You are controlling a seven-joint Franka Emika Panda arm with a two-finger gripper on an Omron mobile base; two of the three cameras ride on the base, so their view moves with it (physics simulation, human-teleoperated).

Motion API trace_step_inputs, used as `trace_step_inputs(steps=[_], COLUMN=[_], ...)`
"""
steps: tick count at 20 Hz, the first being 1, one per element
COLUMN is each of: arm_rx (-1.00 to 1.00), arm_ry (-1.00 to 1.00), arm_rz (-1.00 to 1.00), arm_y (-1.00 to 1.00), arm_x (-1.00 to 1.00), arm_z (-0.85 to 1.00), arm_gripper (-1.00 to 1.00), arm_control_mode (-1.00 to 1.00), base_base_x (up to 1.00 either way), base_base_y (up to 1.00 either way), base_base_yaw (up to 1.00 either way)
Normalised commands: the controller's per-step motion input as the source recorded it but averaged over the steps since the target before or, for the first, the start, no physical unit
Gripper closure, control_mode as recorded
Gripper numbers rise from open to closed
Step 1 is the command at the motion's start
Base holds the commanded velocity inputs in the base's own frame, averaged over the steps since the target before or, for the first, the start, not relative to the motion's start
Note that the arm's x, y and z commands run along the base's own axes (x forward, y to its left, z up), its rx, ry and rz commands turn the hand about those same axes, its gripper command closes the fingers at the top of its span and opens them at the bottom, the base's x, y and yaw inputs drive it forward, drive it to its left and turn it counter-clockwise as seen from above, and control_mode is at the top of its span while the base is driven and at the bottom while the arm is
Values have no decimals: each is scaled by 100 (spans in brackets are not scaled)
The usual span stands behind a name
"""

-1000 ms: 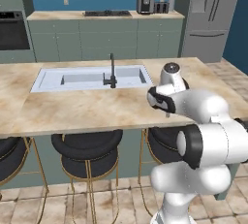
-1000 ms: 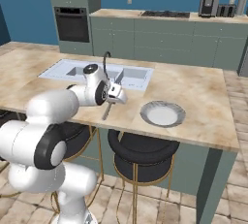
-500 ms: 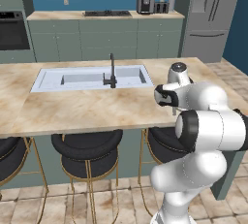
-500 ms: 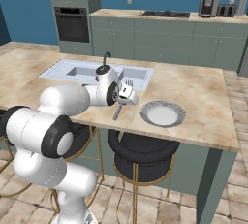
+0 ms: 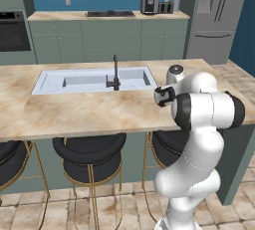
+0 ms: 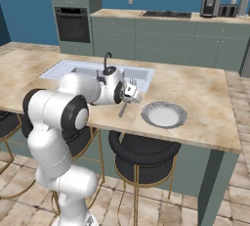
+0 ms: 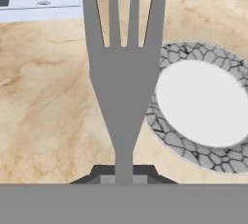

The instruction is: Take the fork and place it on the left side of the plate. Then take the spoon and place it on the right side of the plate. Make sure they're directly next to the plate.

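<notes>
Fork (image 7: 124, 72) sits clamped in my hand (image 6: 131, 93), handle pinched between the fingertips, tines pointing away from the camera. Since half a second ago I have swung the arm further right, and the hand now hangs just left of the plate (image 6: 164, 115) rather than back by the sink (image 6: 141, 76). From the wrist camera, the fork hovers above the marble tabletop (image 7: 43, 102), overlapping the plate's left rim. I cannot make out the spoon.

Even, bright rendered light; soft shadows under the stools (image 5: 89, 149); worktop (image 6: 205, 98) free of glare; edges perhaps slightly coarse, pixelated.
</notes>
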Motion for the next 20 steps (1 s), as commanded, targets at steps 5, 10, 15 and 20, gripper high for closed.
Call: trace_step_inputs(steps=[5, 10, 15, 20], arm_rx=[2, 3, 4, 3], arm_ry=[0, 0, 0, 0], arm_rz=[0, 0, 0, 0], arm_y=[-13, -8, 0, 0], arm_x=[14, 0, 17, 22], arm_z=[-28, -32, -23, -19], arm_gripper=[100, 100, 100, 100], arm_control_mode=[-100, -100, -100, -100], base_base_x=[0, 0, 0, 0], base_base_y=[0, 0, 0, 0], base_base_yaw=[0, 0, 0, 0])
